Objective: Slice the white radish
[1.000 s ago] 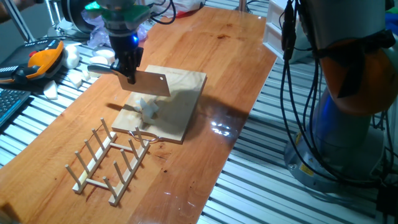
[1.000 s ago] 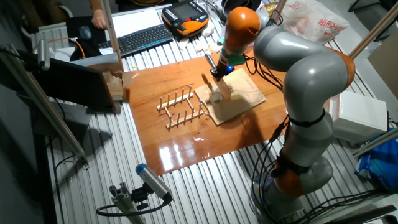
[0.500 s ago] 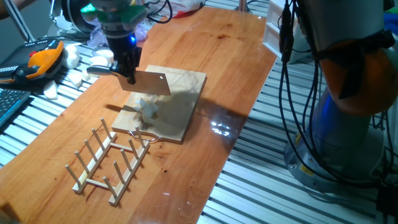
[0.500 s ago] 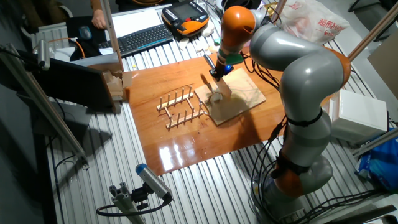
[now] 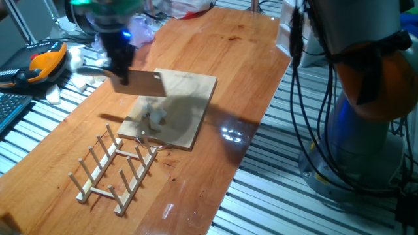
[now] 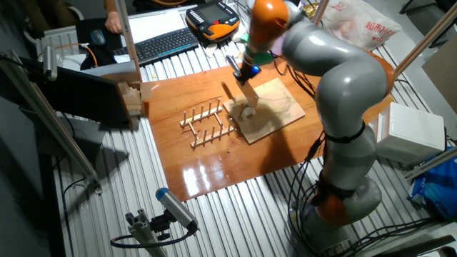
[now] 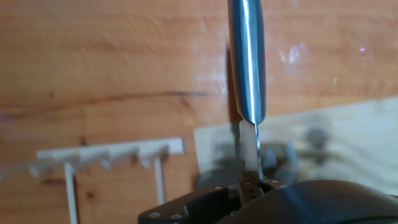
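The white radish (image 5: 157,117) is a small pale chunk lying on the wooden cutting board (image 5: 189,91). It also shows in the other fixed view (image 6: 248,112), near the board's (image 6: 280,108) left end. My gripper (image 5: 121,70) is shut on a cleaver-like knife (image 5: 140,83) and holds it in the air above the board's left corner, up and to the left of the radish. In the hand view the knife's metal handle (image 7: 245,56) runs away from the gripper (image 7: 249,183), over the board's edge (image 7: 348,137). The view is blurred by motion.
A wooden dish rack (image 5: 111,166) lies on the table in front of the board. A pile of white chunks (image 5: 75,78) and an orange teach pendant (image 5: 42,62) sit at the left. A keyboard (image 6: 161,44) and a plastic bag (image 6: 357,25) lie behind.
My gripper has moved left with the knife, away from above the radish toward the board's left corner. The radish and the board have not moved.
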You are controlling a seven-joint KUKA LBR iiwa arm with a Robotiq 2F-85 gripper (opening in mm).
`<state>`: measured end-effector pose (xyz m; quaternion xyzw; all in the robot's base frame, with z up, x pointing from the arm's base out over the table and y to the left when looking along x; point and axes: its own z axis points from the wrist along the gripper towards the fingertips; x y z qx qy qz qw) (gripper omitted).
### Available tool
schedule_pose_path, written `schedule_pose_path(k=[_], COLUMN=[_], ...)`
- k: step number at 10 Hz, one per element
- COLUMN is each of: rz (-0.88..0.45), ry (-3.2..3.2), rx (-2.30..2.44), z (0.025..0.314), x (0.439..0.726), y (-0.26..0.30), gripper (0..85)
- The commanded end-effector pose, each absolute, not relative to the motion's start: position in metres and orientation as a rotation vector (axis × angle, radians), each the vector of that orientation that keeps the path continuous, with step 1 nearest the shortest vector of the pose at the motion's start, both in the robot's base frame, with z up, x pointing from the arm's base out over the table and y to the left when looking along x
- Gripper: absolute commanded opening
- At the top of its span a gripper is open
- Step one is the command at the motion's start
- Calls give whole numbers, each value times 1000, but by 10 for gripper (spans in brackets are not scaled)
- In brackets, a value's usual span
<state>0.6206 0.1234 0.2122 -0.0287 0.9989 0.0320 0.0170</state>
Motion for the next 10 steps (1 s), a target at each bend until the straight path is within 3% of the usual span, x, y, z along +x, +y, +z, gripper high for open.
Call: schedule_pose_path(k=[1,2,4,7,10], rz=[115,207,219,212,121], ry=[3068,3062,3081,3075,3081], rx=[-72,-62,-57,-38,-180], z=[232,224,222,217,207], x=[619,615,612,605,599], y=[207,215,223,233,241], gripper=[0,0,0,0,0])
